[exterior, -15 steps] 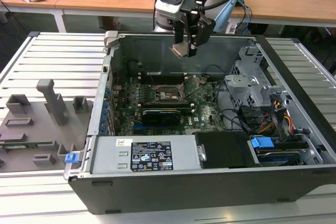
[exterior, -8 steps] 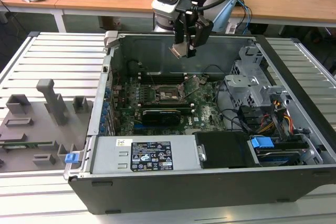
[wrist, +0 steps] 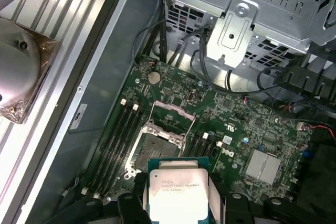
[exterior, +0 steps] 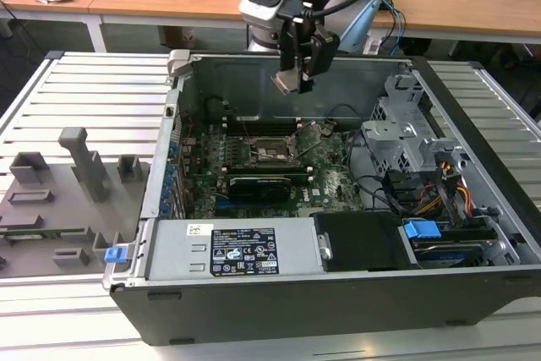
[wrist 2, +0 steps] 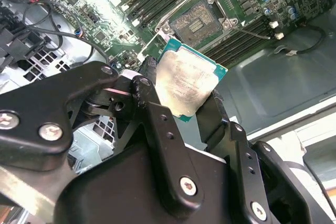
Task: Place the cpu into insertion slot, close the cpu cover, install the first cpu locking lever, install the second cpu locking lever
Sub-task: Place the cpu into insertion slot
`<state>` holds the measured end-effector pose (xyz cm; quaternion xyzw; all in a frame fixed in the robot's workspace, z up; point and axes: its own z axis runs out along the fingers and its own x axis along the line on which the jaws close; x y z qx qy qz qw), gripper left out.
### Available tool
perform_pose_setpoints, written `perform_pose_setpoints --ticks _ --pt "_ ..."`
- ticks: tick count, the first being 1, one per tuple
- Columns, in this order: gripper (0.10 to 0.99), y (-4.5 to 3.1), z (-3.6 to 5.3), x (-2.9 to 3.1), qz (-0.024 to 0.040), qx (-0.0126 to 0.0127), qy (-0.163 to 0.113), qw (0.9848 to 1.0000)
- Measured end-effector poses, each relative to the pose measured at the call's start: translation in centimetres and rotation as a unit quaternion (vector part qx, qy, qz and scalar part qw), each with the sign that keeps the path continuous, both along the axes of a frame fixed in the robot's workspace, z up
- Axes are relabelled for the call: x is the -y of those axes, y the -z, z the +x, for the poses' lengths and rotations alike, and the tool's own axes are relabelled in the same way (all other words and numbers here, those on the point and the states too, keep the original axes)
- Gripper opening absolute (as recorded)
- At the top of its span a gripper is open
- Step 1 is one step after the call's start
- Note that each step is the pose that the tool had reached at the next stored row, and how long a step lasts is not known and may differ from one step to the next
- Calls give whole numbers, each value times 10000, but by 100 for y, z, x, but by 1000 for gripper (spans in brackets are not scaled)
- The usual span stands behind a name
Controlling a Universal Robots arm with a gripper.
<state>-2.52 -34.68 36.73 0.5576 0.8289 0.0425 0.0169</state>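
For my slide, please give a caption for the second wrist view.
The gripper holds the cpu, with the empty insertion slot beyond it.

A slatted metal table carries everything. In the exterior view an open black case lies on its side on the slats, filling the middle and reaching out to 3 o'clock. At 9 o'clock, just beside the case, a flat grey plate rests on the table with grey blocks standing upright on it. In the first wrist view the slats run along the case wall.
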Motion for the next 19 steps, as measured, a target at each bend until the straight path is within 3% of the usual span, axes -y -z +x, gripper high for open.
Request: perform_pose_setpoints --ticks 10,19 --pt "541 8 -8 0 1 1 211 9998" --pt "541 35 -25 0 0 0 670 9978"
